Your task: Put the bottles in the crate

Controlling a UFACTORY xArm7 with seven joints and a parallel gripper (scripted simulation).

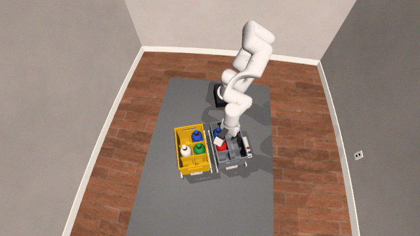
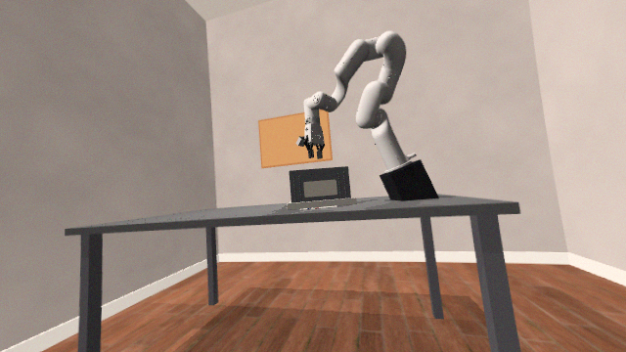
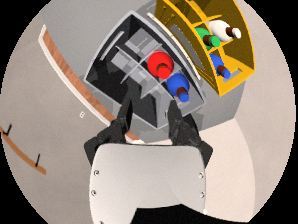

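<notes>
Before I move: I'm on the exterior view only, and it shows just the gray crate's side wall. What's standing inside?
Observer: Two bottles in the gray crate: a red bottle and, in the compartment next to it, a blue-capped bottle.

Operator: Copy. The other crate's hidden from me. What's in that?

Observer: The yellow crate holds three: one white, one green, one blue.
</notes>
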